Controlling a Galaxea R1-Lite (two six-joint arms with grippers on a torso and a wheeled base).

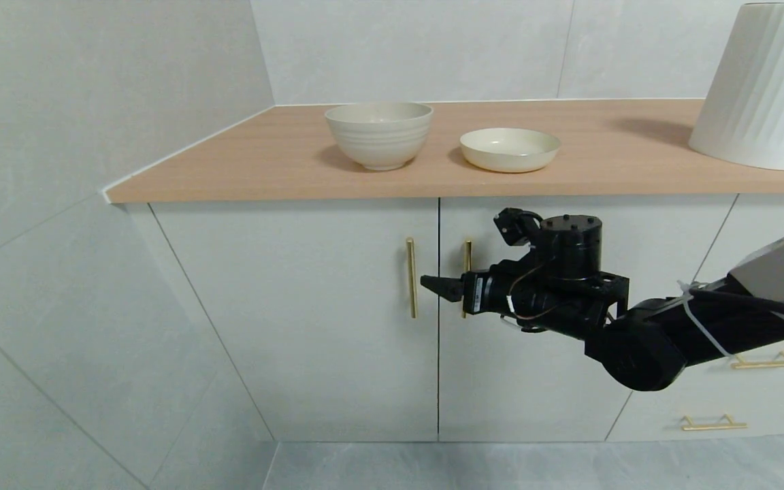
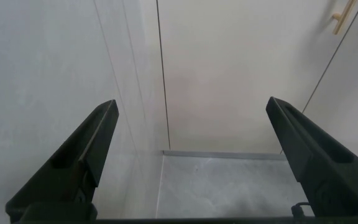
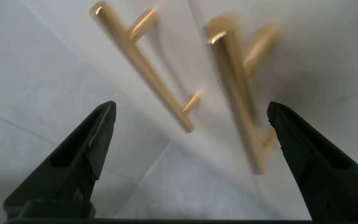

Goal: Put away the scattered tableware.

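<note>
A deep cream bowl (image 1: 378, 135) and a shallow cream dish (image 1: 509, 148) stand side by side on the wooden counter (image 1: 263, 167). Below the counter's edge, my right gripper (image 1: 441, 286) is held level in front of the two white cabinet doors, its tips at the seam between their gold bar handles (image 1: 411, 278) (image 1: 467, 262). From the right wrist, that gripper (image 3: 190, 111) is open, with both handles (image 3: 145, 68) (image 3: 238, 93) close ahead between the spread fingers and nothing held. My left gripper (image 2: 191, 104) is open and empty, low down, facing a cabinet panel and the floor.
A tall white ribbed container (image 1: 766, 82) stands at the counter's right end. Drawers with small gold handles (image 1: 770, 363) (image 1: 713, 425) lie right of the doors. A tiled wall closes off the left side. Grey floor (image 1: 501, 466) runs below the cabinets.
</note>
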